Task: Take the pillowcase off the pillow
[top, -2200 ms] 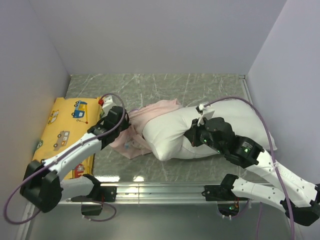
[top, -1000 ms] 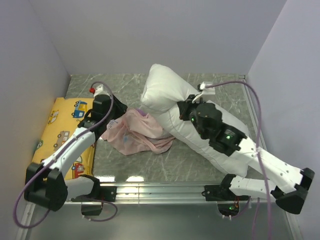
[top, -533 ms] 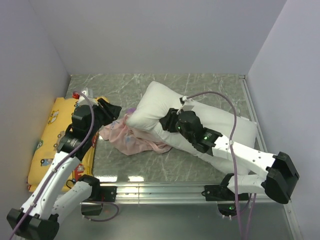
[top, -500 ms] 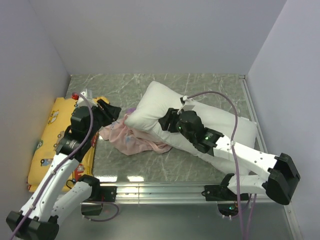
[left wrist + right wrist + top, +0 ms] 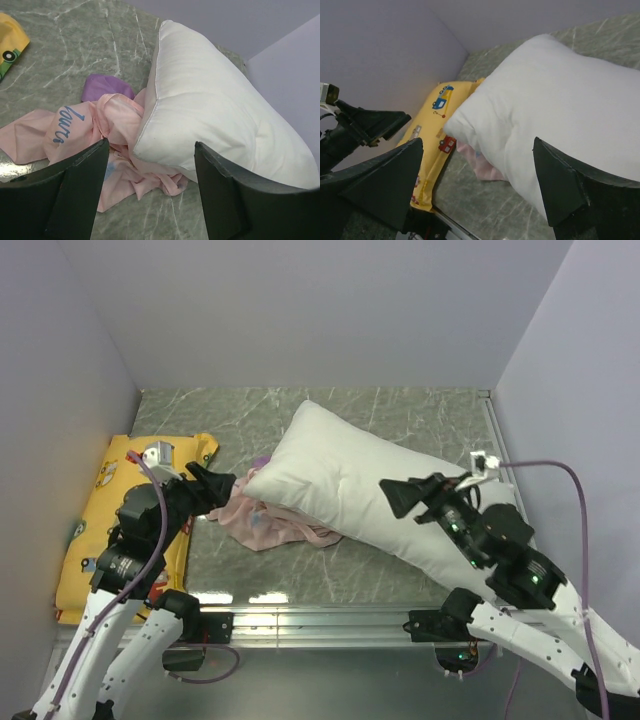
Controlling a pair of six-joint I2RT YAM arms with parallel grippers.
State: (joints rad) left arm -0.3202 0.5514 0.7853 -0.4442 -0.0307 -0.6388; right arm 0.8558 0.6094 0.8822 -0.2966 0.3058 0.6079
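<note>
Left gripper [image 5: 151,145] seen from behind, dark fingers [image 5: 70,195] spread wide, nothing clamped between. White pillow [image 5: 215,115] laid diagonally on grey marbled table [image 5: 75,40]. Pillowcase [image 5: 95,130] crumpled beside it, pale pink side out, purple patch and blue lettering exposed, one edge pinned under pillow's near corner. Corner of yellow pillow [image 5: 10,47] glimpsed at upper left.

Lab enclosure: plain walls [image 5: 300,310], marble tabletop [image 5: 400,410]

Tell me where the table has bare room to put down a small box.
Bare table lies at the back, between the wall and the white pillow, and in the back right corner. A narrower strip runs between the pink pillowcase and the near rail. The left side is crowded by the yellow pillow.
</note>
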